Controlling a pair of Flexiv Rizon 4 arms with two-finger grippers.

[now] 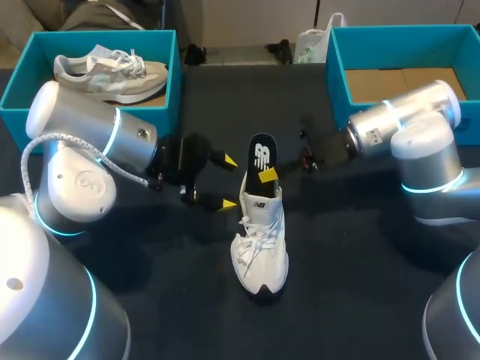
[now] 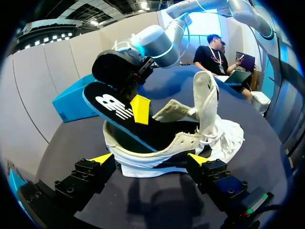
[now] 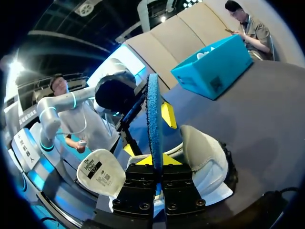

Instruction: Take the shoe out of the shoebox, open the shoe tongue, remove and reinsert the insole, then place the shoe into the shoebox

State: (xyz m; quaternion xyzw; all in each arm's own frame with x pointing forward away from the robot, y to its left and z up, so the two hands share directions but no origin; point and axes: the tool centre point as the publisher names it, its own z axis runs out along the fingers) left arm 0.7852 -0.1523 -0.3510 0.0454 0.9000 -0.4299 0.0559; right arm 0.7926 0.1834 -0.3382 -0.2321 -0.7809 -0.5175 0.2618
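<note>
A white shoe point(image 1: 259, 244) stands upright mid-table, toe toward the front edge, its tongue point(image 3: 101, 171) pulled open. A black insole point(image 1: 261, 154) sticks up out of the heel opening, its lower end still inside the shoe point(image 2: 190, 138). My right gripper point(image 1: 268, 174) is shut on the insole point(image 3: 153, 114), pinching it edge-on between its tips point(image 3: 155, 160). My left gripper point(image 1: 228, 182) is open just left of the heel, touching nothing. In the left wrist view, the shoe lies just ahead of the left gripper point(image 2: 150, 160), and the insole point(image 2: 119, 107) rises behind it.
A teal box point(image 1: 22, 82) at the back left holds another light-coloured shoe point(image 1: 112, 71). A second teal box point(image 1: 337, 67) at the back right shows only its cardboard floor. A white plastic bag point(image 1: 311, 45) lies at the far edge.
</note>
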